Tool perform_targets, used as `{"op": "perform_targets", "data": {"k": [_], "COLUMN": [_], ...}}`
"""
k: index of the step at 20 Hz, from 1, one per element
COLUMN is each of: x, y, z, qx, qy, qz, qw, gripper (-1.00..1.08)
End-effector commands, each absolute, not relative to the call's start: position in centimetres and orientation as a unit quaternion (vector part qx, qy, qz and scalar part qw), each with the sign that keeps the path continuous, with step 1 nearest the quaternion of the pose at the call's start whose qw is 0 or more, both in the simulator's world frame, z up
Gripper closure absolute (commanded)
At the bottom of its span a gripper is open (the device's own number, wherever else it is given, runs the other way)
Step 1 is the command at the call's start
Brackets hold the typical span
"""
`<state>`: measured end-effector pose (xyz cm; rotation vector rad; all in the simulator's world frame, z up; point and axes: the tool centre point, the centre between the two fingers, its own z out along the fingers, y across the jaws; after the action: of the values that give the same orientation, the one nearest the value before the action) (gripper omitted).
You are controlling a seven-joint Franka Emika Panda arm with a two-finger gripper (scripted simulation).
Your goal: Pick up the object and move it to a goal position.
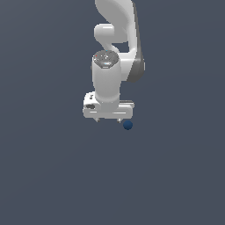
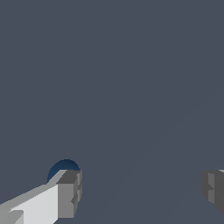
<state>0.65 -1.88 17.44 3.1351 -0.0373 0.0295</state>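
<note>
The object, a small dark blue ball (image 1: pixel 128 125), lies on the flat grey ground just below the exterior view's right end of my white gripper (image 1: pixel 109 119). In the wrist view the ball (image 2: pixel 64 167) peeks out from behind one grey fingertip (image 2: pixel 70 192), partly hidden by it. The other fingertip (image 2: pixel 213 190) stands far across from it. My gripper (image 2: pixel 141 192) is open with a wide gap, and the ball is outside that gap, beside one finger and not between the two.
The white arm (image 1: pixel 115 35) rises above the gripper in the exterior view. Around it there is only a uniform dark grey surface (image 1: pixel 52 167), with no other objects or edges in sight.
</note>
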Motion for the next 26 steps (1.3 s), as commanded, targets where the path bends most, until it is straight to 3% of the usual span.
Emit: {"op": "perform_targets", "data": {"k": [1,17,26], "x": [0.7,0.9,-0.2], "y": [-1.9,-3.2,-0.4], "z": [17.4,17.1,14.9], "qx": [1.0,1.0,0.997], "qy": [-0.012,0.005,0.07], "qz": [0.009,0.011,0.008], "qw": [0.003,0.012,0.012], "gripper": [-0.92,-0.92,-0.92]}}
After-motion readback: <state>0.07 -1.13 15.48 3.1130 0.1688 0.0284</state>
